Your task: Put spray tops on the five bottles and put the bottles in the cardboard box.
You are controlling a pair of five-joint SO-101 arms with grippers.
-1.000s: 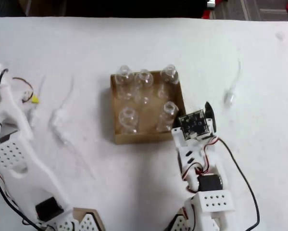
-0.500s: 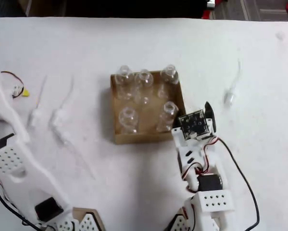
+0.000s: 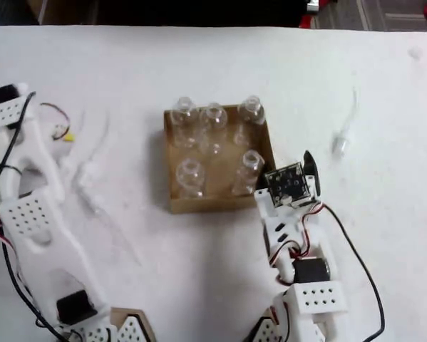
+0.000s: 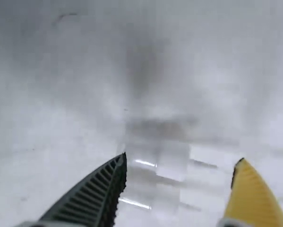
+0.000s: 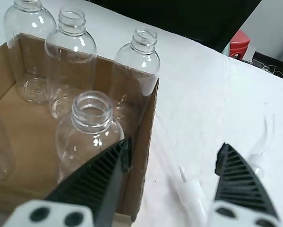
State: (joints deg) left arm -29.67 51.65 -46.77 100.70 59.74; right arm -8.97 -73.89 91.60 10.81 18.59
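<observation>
White cloth covers the desk [image 3: 199,285]. Nearest us, the right arm [image 3: 299,271] rises from the near edge. The right end effector [image 5: 173,146] is spread wide, holds nothing, and sits just beside the near right corner of the box [image 3: 206,205]. A top [image 5: 191,189] lies on the desk between its black fingers.

On the left, the left arm [image 3: 35,235] stretches farther out. We see the left end effector [image 4: 180,160] wide as well, one finger dark and one yellow, low over a clear top [image 4: 155,175] that lies between them. We cannot tell whether either finger touches it. Two loose tops [image 3: 88,178] lie between that arm and the box.

Inside the cardboard box stand five bottles [image 3: 213,121], upright with open necks, two in the near row and three in the far row.

Well right of the box lies a far top [image 3: 339,144], its tube pointing away from us.
</observation>
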